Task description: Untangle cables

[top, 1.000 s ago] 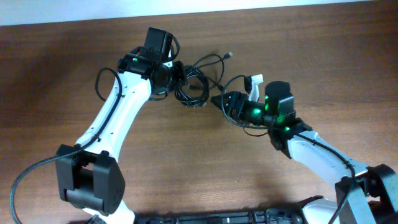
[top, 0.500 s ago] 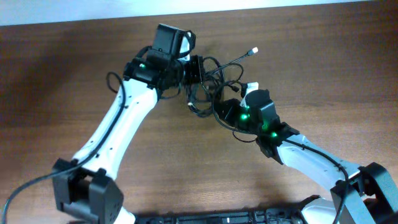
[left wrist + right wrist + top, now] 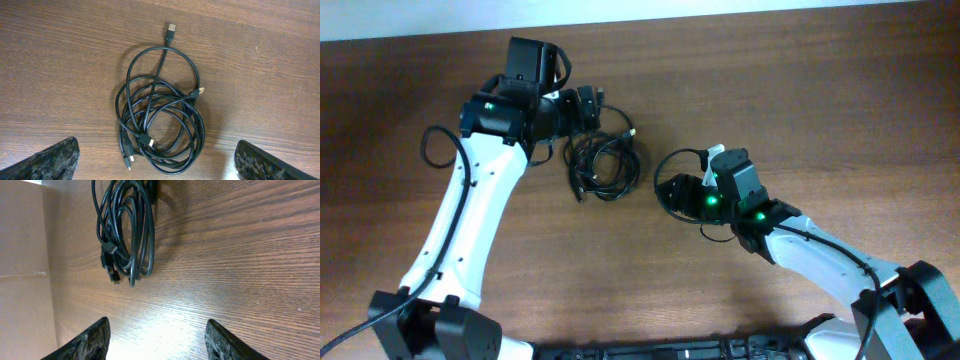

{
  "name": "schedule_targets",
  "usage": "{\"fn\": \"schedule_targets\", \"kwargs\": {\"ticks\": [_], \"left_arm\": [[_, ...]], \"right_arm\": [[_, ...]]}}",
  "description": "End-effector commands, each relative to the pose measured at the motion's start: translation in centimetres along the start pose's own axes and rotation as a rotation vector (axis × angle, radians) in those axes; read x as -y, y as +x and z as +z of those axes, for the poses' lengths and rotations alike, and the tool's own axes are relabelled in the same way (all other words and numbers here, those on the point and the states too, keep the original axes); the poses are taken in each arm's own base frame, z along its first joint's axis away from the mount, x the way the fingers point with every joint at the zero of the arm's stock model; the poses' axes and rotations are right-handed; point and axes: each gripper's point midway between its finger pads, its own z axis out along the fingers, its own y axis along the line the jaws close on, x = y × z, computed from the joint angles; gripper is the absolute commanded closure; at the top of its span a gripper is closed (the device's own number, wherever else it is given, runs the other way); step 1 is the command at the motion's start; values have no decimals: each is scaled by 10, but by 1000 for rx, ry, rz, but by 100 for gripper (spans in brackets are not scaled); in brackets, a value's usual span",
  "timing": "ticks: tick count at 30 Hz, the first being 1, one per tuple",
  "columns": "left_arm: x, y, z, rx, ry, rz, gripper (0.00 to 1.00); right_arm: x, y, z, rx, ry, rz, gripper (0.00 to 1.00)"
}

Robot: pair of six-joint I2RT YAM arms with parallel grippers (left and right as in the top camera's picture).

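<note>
Left gripper point(image 3: 590, 106) has its jaws wide and empty, near the far edge of the pile. Right gripper point(image 3: 157, 340) has its jaws apart too, holding nothing, off to the pile's other side. The cables point(image 3: 160, 125) lie on the table point(image 3: 820, 100) between the arms, all in one overlapping coil with plugs sticking out. No cord is separated yet, so most of the untangling looks left.

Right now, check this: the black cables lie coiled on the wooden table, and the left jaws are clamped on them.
Wrong on the grip: the black cables do lie coiled on the wooden table, but the left jaws stand wide open, clear of them. The left wrist view shows it.
</note>
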Motion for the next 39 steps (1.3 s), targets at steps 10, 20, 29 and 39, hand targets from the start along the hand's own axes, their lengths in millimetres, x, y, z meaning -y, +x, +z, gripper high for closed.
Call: {"fn": "schedule_targets", "kwargs": {"ticks": [10, 20, 29, 39], "left_arm": [[56, 95, 129, -433, 132, -9, 34], [49, 118, 186, -361, -103, 189, 63], [64, -14, 45, -289, 192, -411, 100], [110, 48, -10, -628, 566, -173, 100]], "right_arm": [[3, -5, 0, 34, 32, -19, 39], [15, 5, 0, -5, 80, 6, 39], [-13, 16, 0, -87, -63, -52, 18], [-104, -33, -24, 157, -419, -286, 53]]}}
